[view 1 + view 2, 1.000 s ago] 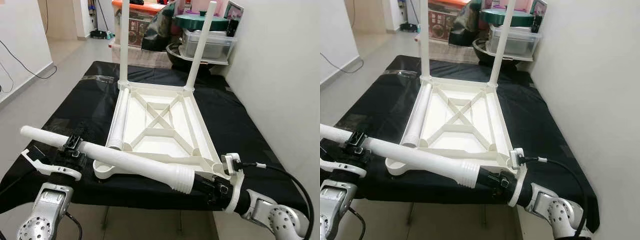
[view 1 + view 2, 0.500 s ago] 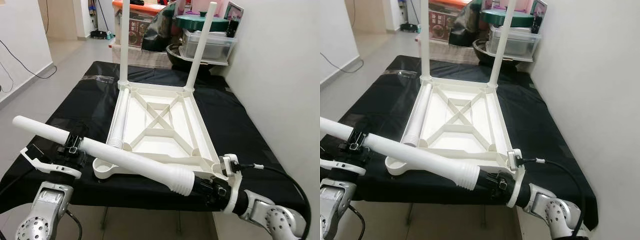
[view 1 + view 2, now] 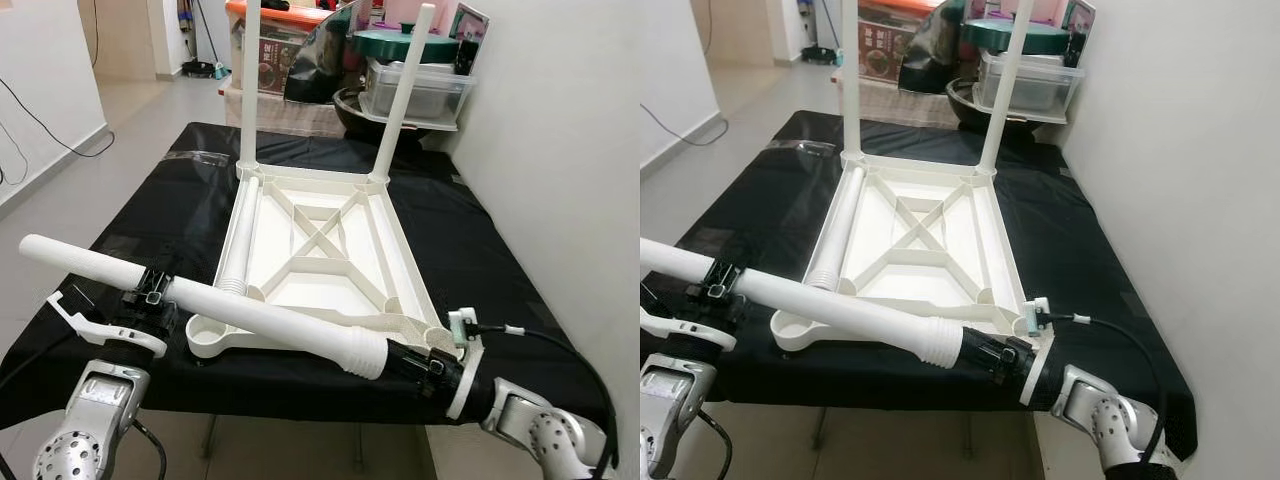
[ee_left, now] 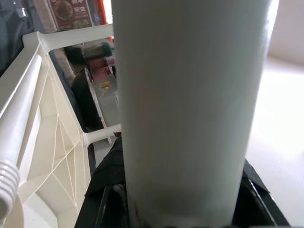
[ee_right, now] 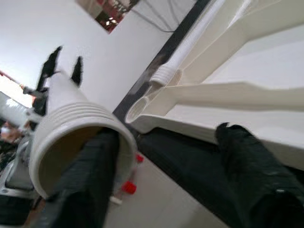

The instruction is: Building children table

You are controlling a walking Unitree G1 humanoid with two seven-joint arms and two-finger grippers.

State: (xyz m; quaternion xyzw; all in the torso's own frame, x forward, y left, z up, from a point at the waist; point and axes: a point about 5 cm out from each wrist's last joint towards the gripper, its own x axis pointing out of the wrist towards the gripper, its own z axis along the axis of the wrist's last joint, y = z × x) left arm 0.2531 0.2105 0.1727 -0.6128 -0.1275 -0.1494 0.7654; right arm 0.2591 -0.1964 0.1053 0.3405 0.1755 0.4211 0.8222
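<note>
A white plastic children's table lies upside down on the black-covered worktop. Two legs stand upright in its far corners, and a third leg lies inside along its left side. A fourth leg hangs crosswise over the near edge. My left gripper is shut on that leg near its plain end, which looms close in the left wrist view. My right gripper is at the ribbed hollow end. It is open, with one finger in the mouth and the other finger well apart.
The black worktop ends just before me. A white wall runs close along the right. Storage boxes and basins crowd the far end. Open floor lies to the left. Empty corner sockets face me.
The held leg has shifted slightly: its plain end went a little left and up, and its ribbed end rose a little toward the table's near right corner. Both grippers stay at the leg.
</note>
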